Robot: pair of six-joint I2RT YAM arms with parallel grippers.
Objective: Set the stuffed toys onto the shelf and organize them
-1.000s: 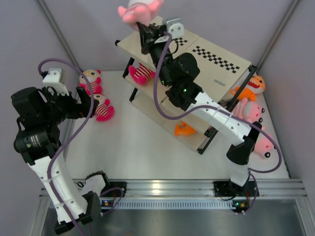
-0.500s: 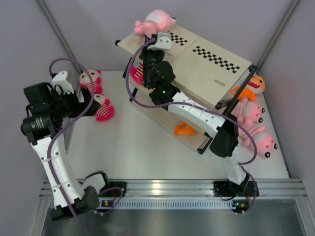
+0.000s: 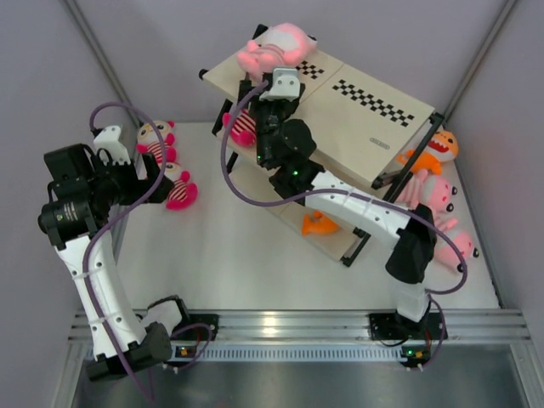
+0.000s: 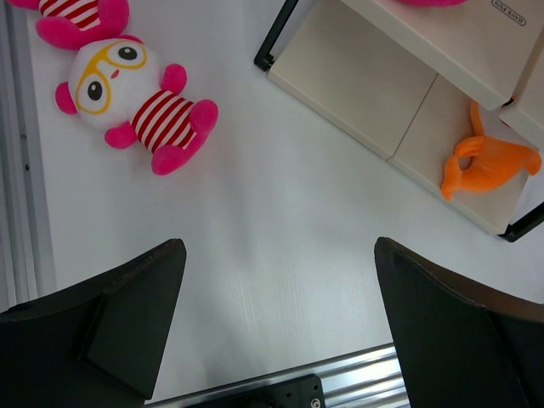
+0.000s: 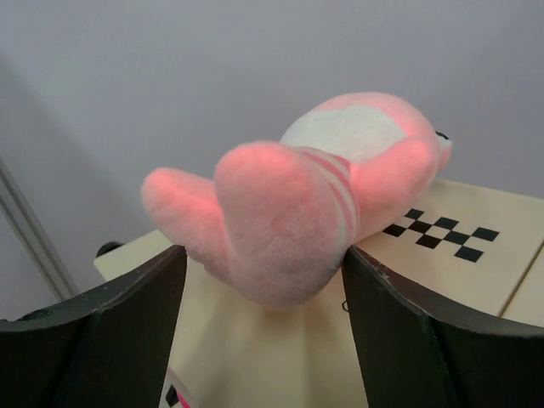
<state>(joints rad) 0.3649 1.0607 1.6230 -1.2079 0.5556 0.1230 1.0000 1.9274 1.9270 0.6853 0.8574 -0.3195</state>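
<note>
A large pale-pink stuffed toy [image 3: 276,47] [image 5: 306,195] lies on the far left corner of the shelf's checkered top board [image 3: 357,119] [image 5: 280,357]. My right gripper [image 3: 269,71] [image 5: 263,255] stands open around its rear end, the right finger brushing the plush and a gap at the left finger. My left gripper [image 3: 155,180] [image 4: 279,246] hangs open over bare table, with nothing between its fingers. Ahead of it lie two hot-pink striped toys [image 3: 178,189] [image 4: 136,98], the other [image 3: 155,140] [image 4: 81,17] further back.
A hot-pink toy [image 3: 245,127] sits on the middle board and an orange one [image 3: 319,225] [image 4: 489,161] on the bottom board. Right of the shelf lie an orange toy [image 3: 438,146] and two pale-pink ones [image 3: 438,191] [image 3: 455,246]. Grey walls close in the table.
My right arm brought the pale-pink toy down onto the shelf's top board and its jaws opened off it. The left arm turned slightly, its gripper staying open.
</note>
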